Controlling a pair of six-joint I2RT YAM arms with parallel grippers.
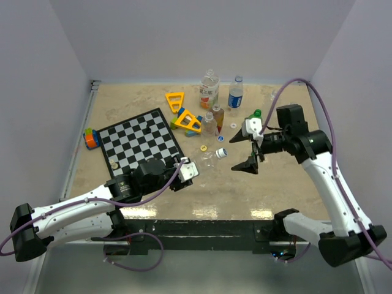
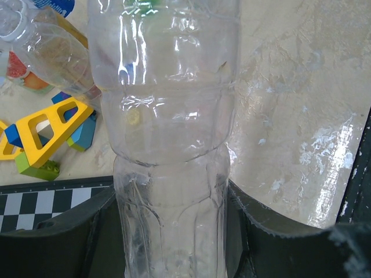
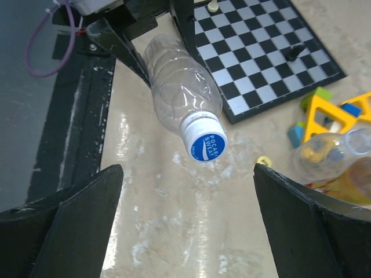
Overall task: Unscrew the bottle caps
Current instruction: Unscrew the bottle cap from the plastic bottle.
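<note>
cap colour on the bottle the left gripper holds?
Cap: blue top, white print, white rim; clearest in right wrist view.

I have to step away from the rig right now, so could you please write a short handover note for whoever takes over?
Left gripper: shut on the clear bottle, held sideways with its neck toward the right arm.
Right gripper: open, lined up in front of the blue-and-white cap, not touching it.
Done: a loose yellow cap and a loose white cap already lie on the table.
Left: the held bottle's cap is still on; the blue-labelled bottle at the back also looks capped. I cannot tell for the others.
</note>
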